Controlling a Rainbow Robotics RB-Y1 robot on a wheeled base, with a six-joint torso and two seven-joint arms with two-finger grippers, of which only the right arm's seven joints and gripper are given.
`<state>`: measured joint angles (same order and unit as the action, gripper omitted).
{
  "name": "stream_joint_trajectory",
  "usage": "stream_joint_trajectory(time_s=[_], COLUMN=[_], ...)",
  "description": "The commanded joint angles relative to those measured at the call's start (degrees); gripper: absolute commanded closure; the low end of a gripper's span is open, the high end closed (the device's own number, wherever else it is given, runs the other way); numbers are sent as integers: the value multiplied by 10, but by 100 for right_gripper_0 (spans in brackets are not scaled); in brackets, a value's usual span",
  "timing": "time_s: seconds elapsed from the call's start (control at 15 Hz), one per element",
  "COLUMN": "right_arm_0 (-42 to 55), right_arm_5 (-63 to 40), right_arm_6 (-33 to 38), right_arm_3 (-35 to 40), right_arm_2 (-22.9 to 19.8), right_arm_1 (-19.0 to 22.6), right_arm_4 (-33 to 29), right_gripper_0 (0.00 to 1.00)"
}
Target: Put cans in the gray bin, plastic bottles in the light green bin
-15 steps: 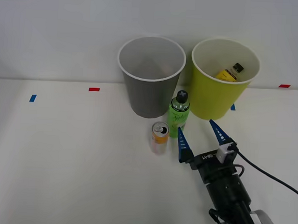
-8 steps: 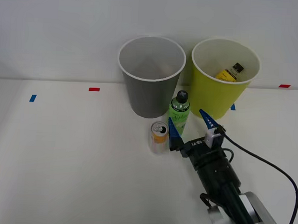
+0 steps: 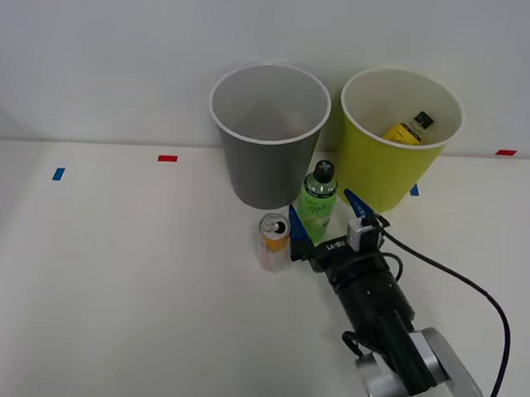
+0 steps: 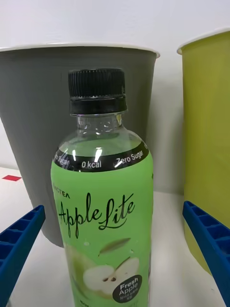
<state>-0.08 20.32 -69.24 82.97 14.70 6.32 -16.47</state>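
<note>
Now the right gripper (image 3: 322, 217) sits with its fingers (image 4: 207, 244) spread wide, either side of the green bottle (image 3: 318, 203), which stands upright on the desk (image 3: 110, 279) just before the gray bin (image 3: 268, 136) and light green bin (image 3: 398, 143). Nothing is grasped yet. The can (image 3: 274, 241) stands just beside one finger; closing or pushing forward could knock it over, or tip the bottle.
</note>
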Motion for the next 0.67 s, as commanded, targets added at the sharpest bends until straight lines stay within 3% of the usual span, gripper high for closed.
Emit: stream_joint_trajectory(time_s=[0.07, 0.67], right_arm_0=[-11, -15], right_arm_5=[-19, -27], right_arm_6=[-2, -3], right_arm_3=[0, 0], right_arm_2=[-5, -6], right_arm_1=[-10, -12], right_arm_4=[-7, -15], right_gripper_0=[0, 0])
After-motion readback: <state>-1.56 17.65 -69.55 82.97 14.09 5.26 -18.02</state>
